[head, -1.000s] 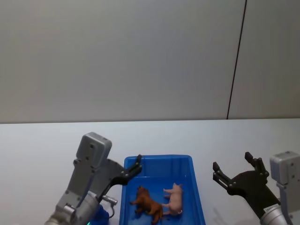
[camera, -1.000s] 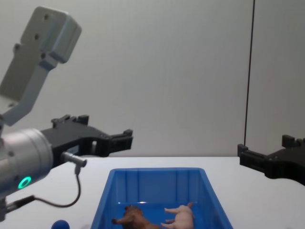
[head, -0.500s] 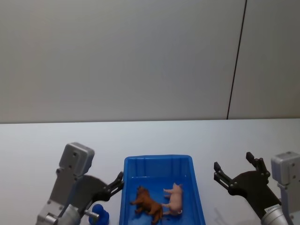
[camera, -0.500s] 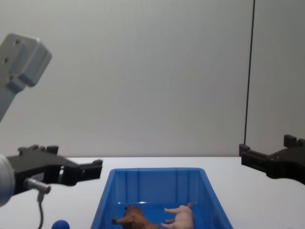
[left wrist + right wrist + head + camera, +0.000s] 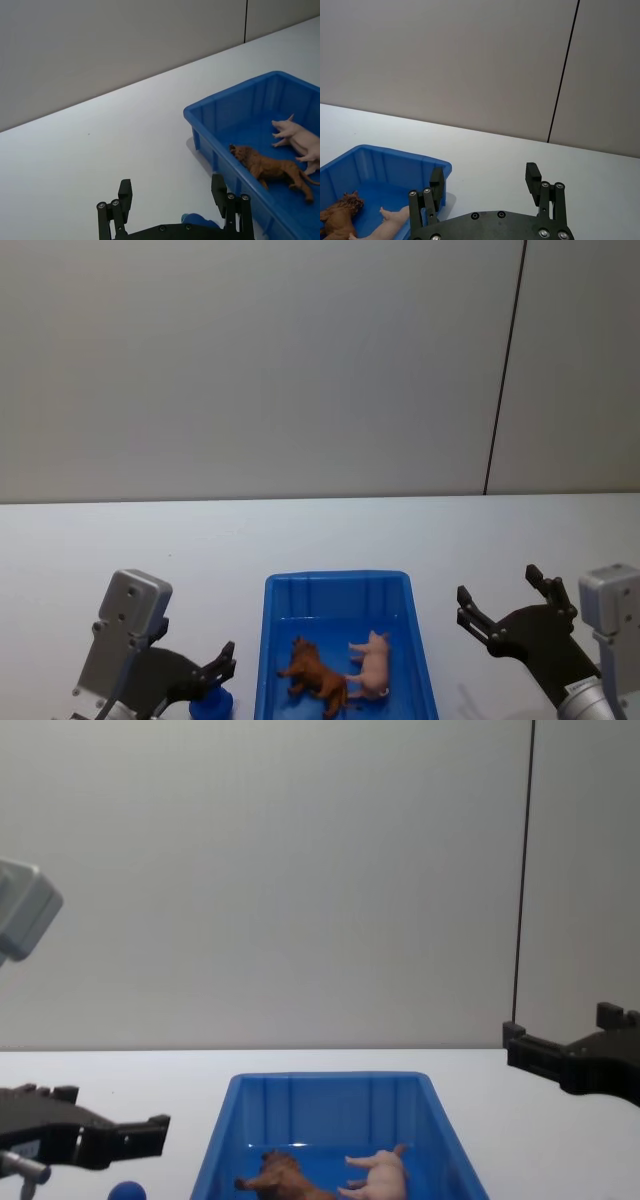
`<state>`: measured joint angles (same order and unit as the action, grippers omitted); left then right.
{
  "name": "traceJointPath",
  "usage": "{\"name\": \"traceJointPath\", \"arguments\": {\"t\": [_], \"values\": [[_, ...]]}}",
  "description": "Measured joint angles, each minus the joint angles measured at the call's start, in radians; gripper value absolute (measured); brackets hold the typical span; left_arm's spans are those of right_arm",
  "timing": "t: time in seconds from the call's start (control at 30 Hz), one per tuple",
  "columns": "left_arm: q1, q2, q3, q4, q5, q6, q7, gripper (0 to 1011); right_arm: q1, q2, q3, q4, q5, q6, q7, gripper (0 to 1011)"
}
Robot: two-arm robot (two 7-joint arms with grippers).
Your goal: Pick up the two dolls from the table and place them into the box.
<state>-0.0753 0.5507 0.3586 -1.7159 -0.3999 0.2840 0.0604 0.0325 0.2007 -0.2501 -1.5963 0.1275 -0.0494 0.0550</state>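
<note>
Both dolls lie inside the blue box [image 5: 338,583]: the brown shaggy animal [image 5: 318,672] on the left, the pale pink pig [image 5: 372,665] beside it on the right. They show again in the left wrist view as the brown doll [image 5: 270,167] and pig [image 5: 300,140], and in the chest view as the brown doll [image 5: 280,1178] and pig [image 5: 380,1172]. My left gripper [image 5: 215,670] hangs open and empty left of the box, low over the table. On the box's right, above the table, my right gripper [image 5: 497,587] is open and holds nothing.
A small blue ball [image 5: 212,705] rests on the white table [image 5: 100,550] just left of the box, under the left gripper [image 5: 171,186]. A grey wall with a dark vertical seam stands behind the table.
My left gripper has drawn back from the box's left rim, moving left and down toward the table. The right gripper and both dolls have stayed where they were.
</note>
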Motion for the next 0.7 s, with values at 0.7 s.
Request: {"name": "traceJointPath", "arguments": {"t": [0.7], "values": [[-0.018,-0.001,-0.016,0.097,-0.021,0.032,-0.105,1001,0.000,0.000,0.000,0.000,0.000,0.000,0.000,1001]]}}
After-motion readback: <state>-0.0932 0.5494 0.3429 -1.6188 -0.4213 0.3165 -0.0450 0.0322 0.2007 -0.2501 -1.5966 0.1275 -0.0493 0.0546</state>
